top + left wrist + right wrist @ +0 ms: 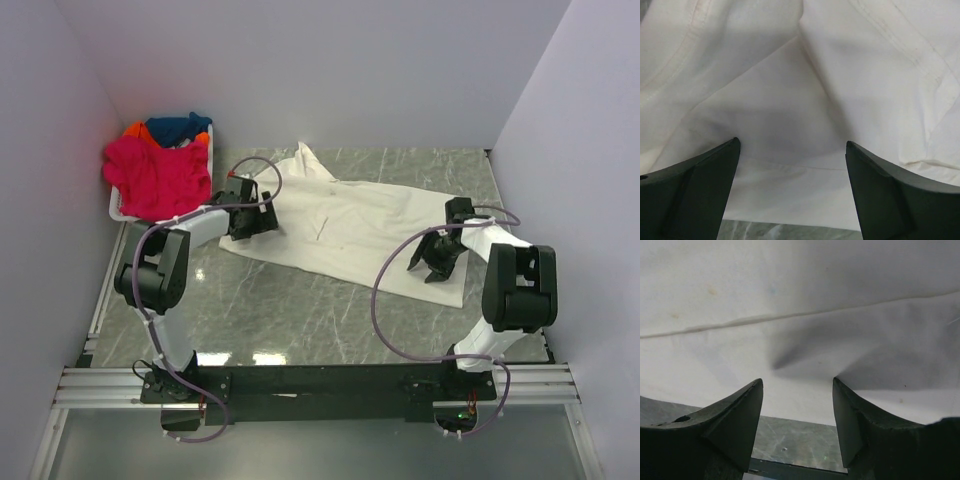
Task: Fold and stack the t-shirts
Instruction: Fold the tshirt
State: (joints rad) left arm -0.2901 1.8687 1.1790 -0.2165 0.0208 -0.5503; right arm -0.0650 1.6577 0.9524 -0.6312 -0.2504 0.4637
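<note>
The large cream t-shirt (350, 225) lies spread across the middle of the grey marble table. My left gripper (248, 222) is open over its left edge; the left wrist view shows cream cloth (790, 100) between the spread fingers (700, 185). My right gripper (432, 268) is open over the shirt's near right edge; the right wrist view shows the cloth edge (800, 340) just past the fingers (735, 420). The magenta pink t-shirt (155, 175), the dark blue one (178, 127) and the orange one (134, 130) are heaped in the basket at the back left.
The white plastic basket (118, 212) stands in the back left corner against the left wall. White walls close in the back and both sides. Bare marble table (300, 320) lies between the shirt and the arm bases.
</note>
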